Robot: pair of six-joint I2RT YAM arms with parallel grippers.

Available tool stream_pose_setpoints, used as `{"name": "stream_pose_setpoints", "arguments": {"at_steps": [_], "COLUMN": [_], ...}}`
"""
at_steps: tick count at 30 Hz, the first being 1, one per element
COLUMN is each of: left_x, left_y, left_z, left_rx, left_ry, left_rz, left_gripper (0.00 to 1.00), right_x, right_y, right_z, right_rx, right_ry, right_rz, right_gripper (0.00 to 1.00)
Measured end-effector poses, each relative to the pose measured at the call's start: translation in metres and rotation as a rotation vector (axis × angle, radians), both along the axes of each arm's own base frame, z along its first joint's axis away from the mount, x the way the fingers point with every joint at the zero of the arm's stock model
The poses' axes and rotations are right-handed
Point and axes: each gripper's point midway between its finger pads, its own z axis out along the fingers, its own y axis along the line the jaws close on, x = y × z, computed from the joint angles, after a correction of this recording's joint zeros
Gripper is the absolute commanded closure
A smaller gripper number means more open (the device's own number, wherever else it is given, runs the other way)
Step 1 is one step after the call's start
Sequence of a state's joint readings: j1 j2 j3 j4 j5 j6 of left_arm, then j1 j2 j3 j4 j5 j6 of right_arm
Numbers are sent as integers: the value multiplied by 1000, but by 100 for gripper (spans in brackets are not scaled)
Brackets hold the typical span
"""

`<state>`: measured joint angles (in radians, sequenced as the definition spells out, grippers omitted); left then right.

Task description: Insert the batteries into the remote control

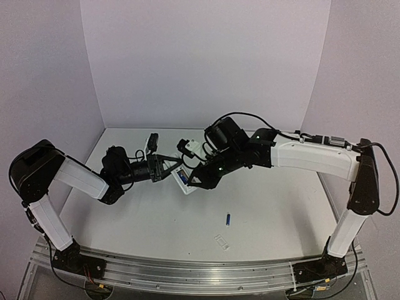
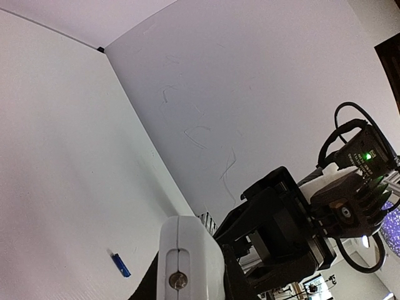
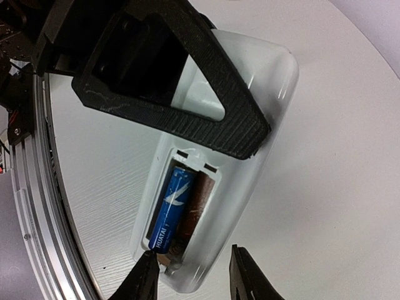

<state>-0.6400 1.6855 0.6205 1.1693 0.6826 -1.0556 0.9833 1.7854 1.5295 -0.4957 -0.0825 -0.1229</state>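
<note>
From above: the remote control [image 1: 183,178] is clamped by the left tool [image 1: 175,170] over the surface [image 1: 275,212], with a loose battery [image 1: 227,219] well apart from it.
Left wrist: bare surface is seen around that battery.
Right wrist: a seated battery [image 3: 167,209] is housed inside the remote control; the right tool [image 3: 190,278] is parted, holding nothing, at its end edge.

Lit softly and evenly from overhead. Throws faint shadows on the matte white table [image 1: 269,206]. Leaves a mild sheen on the glossy white plastic remote control [image 3: 275,75]. Bends edges in wrist views.
</note>
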Motion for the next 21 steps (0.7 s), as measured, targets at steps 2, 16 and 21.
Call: {"name": "stream_pose_setpoints", "arguments": {"at_steps": [2,16,21], "left_x": [0,8,11], "left_y": [0,7,6], "left_z": [1,-2,-4], "left_rx": [-2,4,8], "left_ry": [-1,0,-1], "left_rz": [1,20,12], "left_gripper": [100,100,100], "right_x": [1,11,15], "right_y": [0,9,10], "right_z": [-1,-9,-11], "right_rx": [-3,-31,-59], "right_ry": [-1,-12,-13], "right_rz": [-2,-16,-26], "right_gripper": [63,63,63]}}
